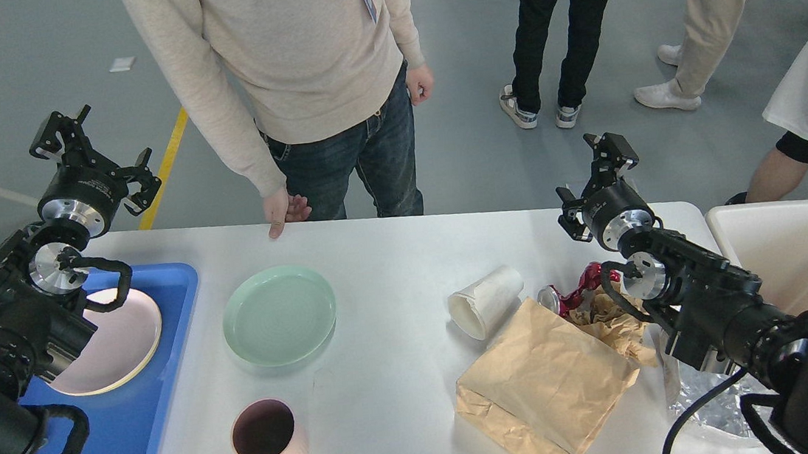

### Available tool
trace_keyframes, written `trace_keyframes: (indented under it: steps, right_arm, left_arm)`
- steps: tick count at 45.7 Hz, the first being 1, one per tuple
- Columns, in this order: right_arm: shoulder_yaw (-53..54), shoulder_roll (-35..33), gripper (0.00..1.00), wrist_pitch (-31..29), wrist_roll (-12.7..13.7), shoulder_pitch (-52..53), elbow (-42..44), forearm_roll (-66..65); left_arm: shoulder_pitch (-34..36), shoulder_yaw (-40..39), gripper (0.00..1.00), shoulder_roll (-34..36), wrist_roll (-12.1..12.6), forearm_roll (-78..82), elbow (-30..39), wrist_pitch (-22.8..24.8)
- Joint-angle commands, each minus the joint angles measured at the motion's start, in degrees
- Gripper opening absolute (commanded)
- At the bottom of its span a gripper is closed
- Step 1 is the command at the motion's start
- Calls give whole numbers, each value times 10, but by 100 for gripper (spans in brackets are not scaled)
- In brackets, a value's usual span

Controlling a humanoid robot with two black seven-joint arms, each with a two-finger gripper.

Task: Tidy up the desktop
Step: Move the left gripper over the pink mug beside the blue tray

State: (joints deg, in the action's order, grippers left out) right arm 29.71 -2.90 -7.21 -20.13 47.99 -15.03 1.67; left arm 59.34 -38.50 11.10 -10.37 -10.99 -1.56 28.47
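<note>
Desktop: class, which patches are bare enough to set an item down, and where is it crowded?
On the desktop, one bare patch lies between the green plate and the white paper cup; another between the pink mug and the brown paper bag. The right end is crowded: bag, cup, crumpled rubbish.

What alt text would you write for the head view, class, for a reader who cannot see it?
Two black robot arms hover over a white desktop holding a green plate, pink mug, tipped paper cup and brown paper bag. A pink plate sits in a blue tray at left; people stand behind.
</note>
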Motion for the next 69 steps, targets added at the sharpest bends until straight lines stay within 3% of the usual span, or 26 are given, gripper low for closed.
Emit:
trace_keyframes:
  steps: [1, 19, 25, 28, 34, 43, 49, 61, 69]
  right_arm:
    - [0, 0, 100, 0, 0, 0, -1, 0]
    - [0, 0, 100, 0, 0, 0, 0, 0]
    - [0, 0, 100, 0, 0, 0, 0, 0]
    - [0, 0, 100, 0, 0, 0, 0, 0]
    - [0, 0, 100, 0, 0, 0, 0, 0]
    - [0, 0, 100, 0, 0, 0, 0, 0]
    - [0, 0, 100, 0, 0, 0, 0, 0]
    - [0, 0, 100, 0, 0, 0, 0, 0]
    - [0, 0, 100, 0, 0, 0, 0, 0]
  left_arm:
    - [0, -6, 96, -3, -1, -1, 1, 0]
    - [-2, 4, 96, -2, 0, 0, 3, 2]
    - [-36, 11, 96, 11, 0, 0, 31, 58]
    - [-47, 11, 96, 20, 7, 3, 32, 90]
    - [-51, 23, 96, 31, 18, 8, 32, 98]
    - [-50, 132, 96, 51, 60, 8, 32, 100]
    - [-34, 235, 96, 67, 104, 10, 32, 103]
    - [28, 434, 96, 71, 265, 65, 32, 104]
    - [88, 518, 96, 67, 341, 87, 35, 109]
